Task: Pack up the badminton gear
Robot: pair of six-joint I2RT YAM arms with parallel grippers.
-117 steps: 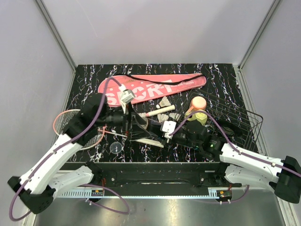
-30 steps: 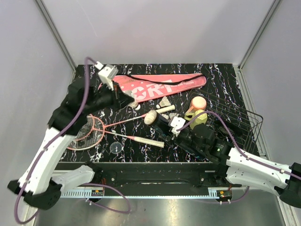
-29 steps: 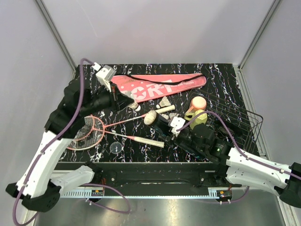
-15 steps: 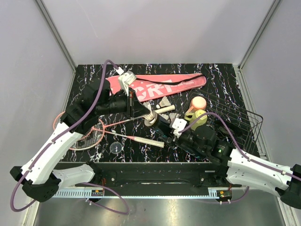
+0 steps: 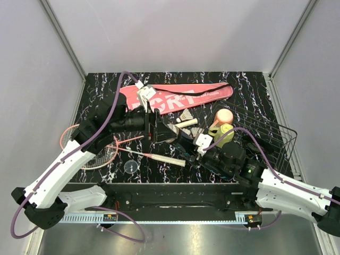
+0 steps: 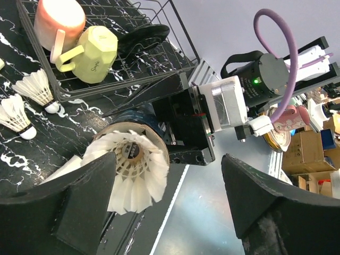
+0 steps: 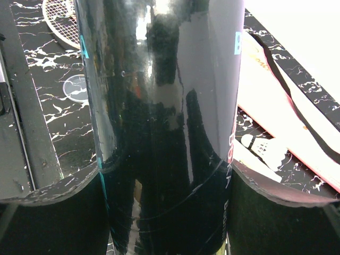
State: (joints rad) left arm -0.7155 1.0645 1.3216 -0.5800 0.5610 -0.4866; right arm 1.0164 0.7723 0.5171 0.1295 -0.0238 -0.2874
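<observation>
My right gripper [image 5: 191,151] is shut on the long black tube [image 5: 178,139], which fills the right wrist view [image 7: 159,106]. A white feather shuttlecock [image 6: 133,170] sticks out of the tube's open mouth. My left gripper [image 5: 158,129] is open right at that mouth, its fingers [image 6: 53,207] either side of the shuttlecock. Three loose shuttlecocks [image 5: 186,116] lie on the table beside the pink "SPORT" cover [image 5: 175,98]. Two pink-red racquets [image 5: 87,146] lie at the left, with a white handle [image 5: 166,159] pointing right.
A yellow-green cup [image 5: 223,133] and a peach cup lie at the black wire basket [image 5: 268,133] on the right. A small round cap [image 5: 131,167] lies near the front edge. Grey walls close in the table.
My left arm swung out to the left by the pink cover, then came back to the tube's mouth. The right arm has kept the tube nearly still.
</observation>
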